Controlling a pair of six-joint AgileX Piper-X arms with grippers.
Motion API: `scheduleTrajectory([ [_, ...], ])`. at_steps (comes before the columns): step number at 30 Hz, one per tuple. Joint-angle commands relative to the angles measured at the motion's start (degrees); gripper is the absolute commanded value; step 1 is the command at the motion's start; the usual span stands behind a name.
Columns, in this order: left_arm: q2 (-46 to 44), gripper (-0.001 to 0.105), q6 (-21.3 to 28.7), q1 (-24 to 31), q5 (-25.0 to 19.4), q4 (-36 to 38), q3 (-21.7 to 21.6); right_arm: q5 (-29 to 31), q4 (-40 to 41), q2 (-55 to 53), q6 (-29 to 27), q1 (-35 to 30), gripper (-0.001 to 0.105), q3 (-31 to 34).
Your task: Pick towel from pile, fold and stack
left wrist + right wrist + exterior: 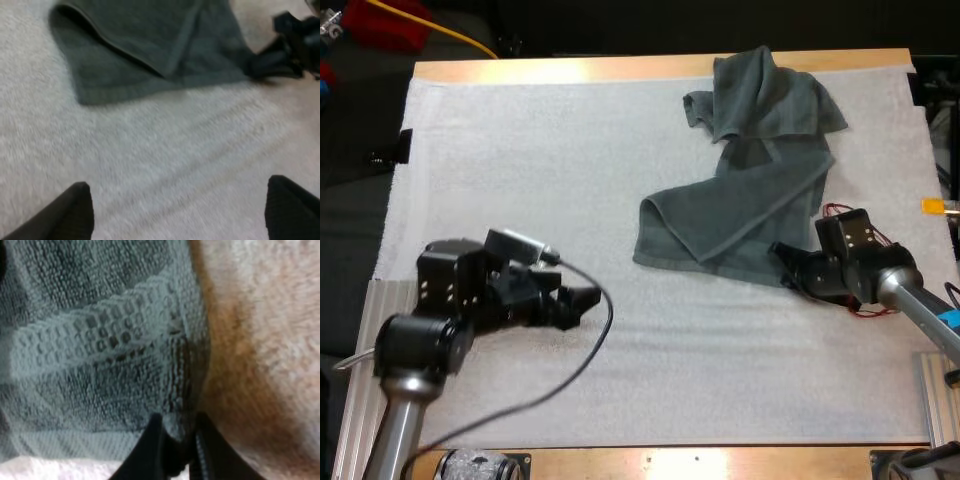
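The grey-green towel (740,200) lies half spread, bunched farther off. Close up, the right hand (177,427) pinches its hem (ribbed weave); the left hand (180,200) gapes, empty.

No text, label or number is showing readably. Nothing legible is appearing on the dark grey-green cloth towel (740,222) or the white fleecy mat (520,180).

High view from behind the robot, facing forward and down over the whole counter (620,68), left wrist view well above the mat (165,150), facing right toward the towel (150,40), right wrist view very close on the towel's near edge, shared by all 3
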Motion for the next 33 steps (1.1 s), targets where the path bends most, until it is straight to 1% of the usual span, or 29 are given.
scheduleTrajectory([
  [1,2.2,0.069,-0.3,-0.3,0.6,-2.9,-0.2,0.7,1.8,-0.7,-1.9,-0.1,0.000,0.1],
  [6,10.5,0.069,-0.3,-0.3,0.8,-9.2,-0.2,1.9,1.4,-0.7,-2.0,-0.1,0.000,0.1],
  [9,15.8,0.069,-0.1,-0.3,2.3,-13.1,-0.2,3.6,1.2,-0.7,-2.0,-0.1,0.000,0.1],
  [14,24.1,0.069,-0.4,-0.3,4.7,-20.3,-0.2,3.8,1.3,-0.7,-2.0,-0.1,0.000,0.1],
  [18,30.3,0.069,-4.5,-0.5,8.1,-25.9,-0.2,3.8,2.3,-0.7,-2.0,-0.1,0.000,0.1],
  [21,34.2,0.069,-6.7,-1.7,9.3,-29.4,-0.2,3.8,3.0,-0.7,-2.0,-0.1,0.000,0.1],
  [26,39.1,0.069,-10.6,-4.5,9.0,-34.5,-0.2,3.8,3.5,-0.7,-1.9,-0.1,0.000,0.1],
  [30,41.5,0.069,-13.3,-5.0,6.9,-37.3,-0.2,3.8,3.9,-0.7,-1.9,-0.1,0.000,0.1],
  [33,43.1,0.069,-14.1,-5.0,6.4,-38.0,-0.8,3.8,3.9,-0.7,-1.9,-0.1,0.000,0.1],
])
